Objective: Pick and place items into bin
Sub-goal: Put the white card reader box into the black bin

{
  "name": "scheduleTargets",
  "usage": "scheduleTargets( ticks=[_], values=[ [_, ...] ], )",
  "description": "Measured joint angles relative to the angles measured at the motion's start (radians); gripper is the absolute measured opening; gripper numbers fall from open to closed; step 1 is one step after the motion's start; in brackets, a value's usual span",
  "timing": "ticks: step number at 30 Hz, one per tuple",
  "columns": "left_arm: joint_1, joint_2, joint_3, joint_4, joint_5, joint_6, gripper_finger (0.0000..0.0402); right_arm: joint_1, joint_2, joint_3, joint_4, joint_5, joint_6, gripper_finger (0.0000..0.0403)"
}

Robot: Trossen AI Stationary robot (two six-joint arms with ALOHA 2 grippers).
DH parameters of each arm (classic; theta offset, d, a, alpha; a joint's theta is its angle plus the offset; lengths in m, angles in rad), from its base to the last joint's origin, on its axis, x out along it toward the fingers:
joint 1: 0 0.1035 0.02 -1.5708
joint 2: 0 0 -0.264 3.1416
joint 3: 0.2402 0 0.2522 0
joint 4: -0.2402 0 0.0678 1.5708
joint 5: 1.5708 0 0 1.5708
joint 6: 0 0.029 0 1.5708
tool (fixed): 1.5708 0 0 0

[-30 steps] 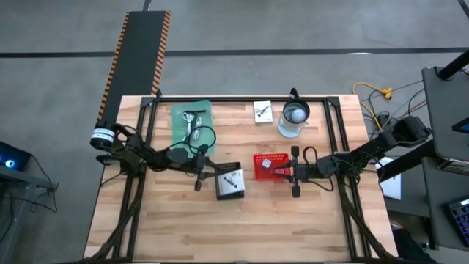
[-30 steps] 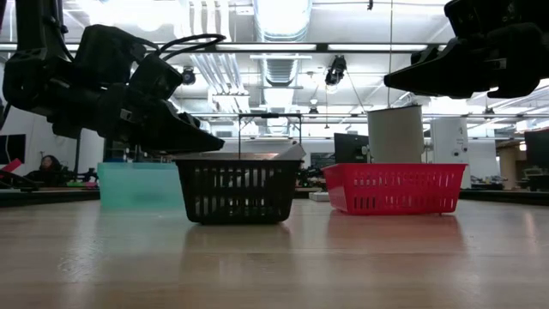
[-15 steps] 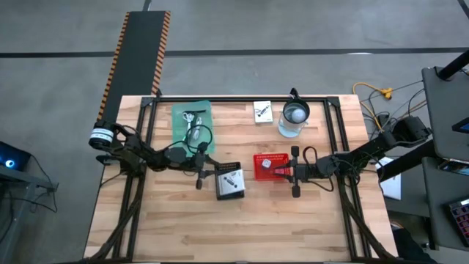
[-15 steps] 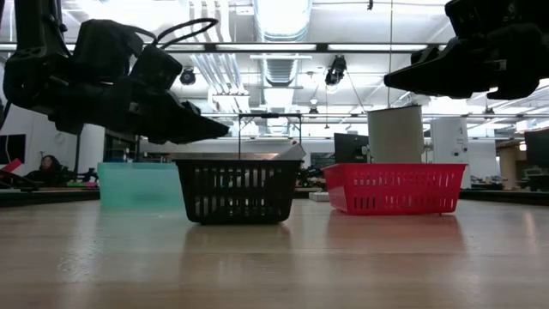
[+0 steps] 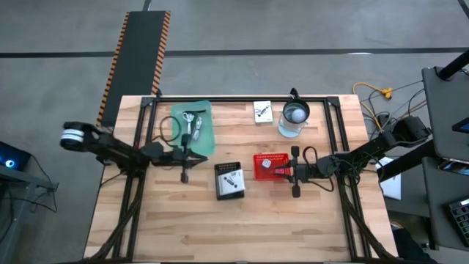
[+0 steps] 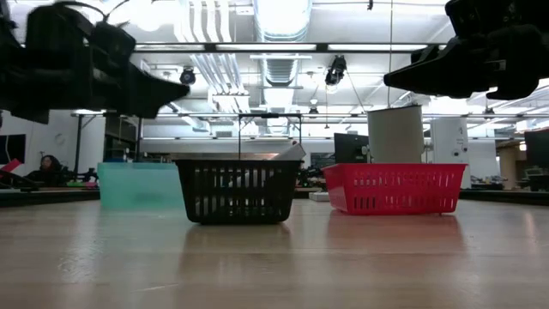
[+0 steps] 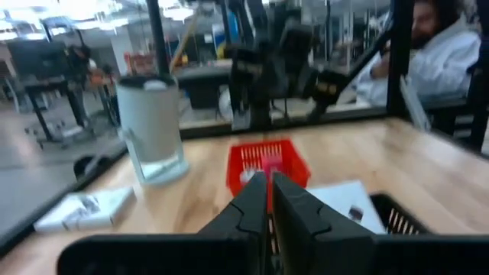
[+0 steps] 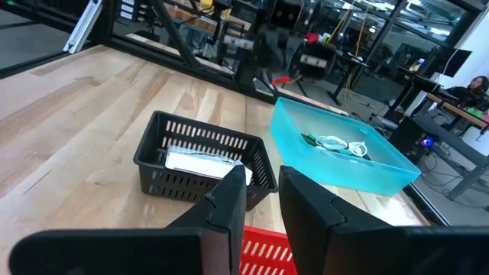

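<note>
The left hand (image 5: 184, 176) has pulled back from the black basket (image 5: 229, 180) at the middle of the desk (image 5: 220, 227) and now hangs empty above the bare wood just left of it, fingers pressed nearly together. A half-second earlier it was poised over that basket, where a white card (image 5: 231, 180) with dark print now lies; the retreat suggests the card has been delivered and the arm is free to fetch another piece.

Candidates remain. Bundled white cables and a dark item sit in the teal tray (image 5: 177, 117) at the far left, and a second white card (image 5: 262, 111) lies on the desk at the far edge, beside the white-grey jug (image 5: 294, 117).

The right hand (image 5: 294, 172) has not moved, hovering at the right edge of the red basket (image 5: 265, 159), fingers a narrow gap apart and holding nothing. A small pale item lies inside that basket.

The teal tray looks the likeliest next stop for the left arm.
</note>
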Motion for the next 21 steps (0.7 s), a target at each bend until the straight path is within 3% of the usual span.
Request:
scheduleTargets(
  ticks=[4,9,11,21],
  values=[
    [0.006,-0.171,-0.001,-0.173,-0.004,-0.034,0.0001,0.000,0.000,0.000,0.000,0.000,0.000,0.0068],
    [0.022,-0.408,0.126,-0.763,-0.030,-0.080,0.0000,0.000,0.000,0.000,-0.001,0.000,0.000,0.0068],
    [0.022,-0.490,0.173,-0.913,-0.031,-0.080,0.0000,0.000,0.000,0.000,-0.001,0.000,0.000,0.0068],
    [0.021,-0.796,0.053,-0.944,-0.027,-0.052,0.0000,0.000,0.000,0.000,0.001,0.000,0.022,0.0068]
  ],
)
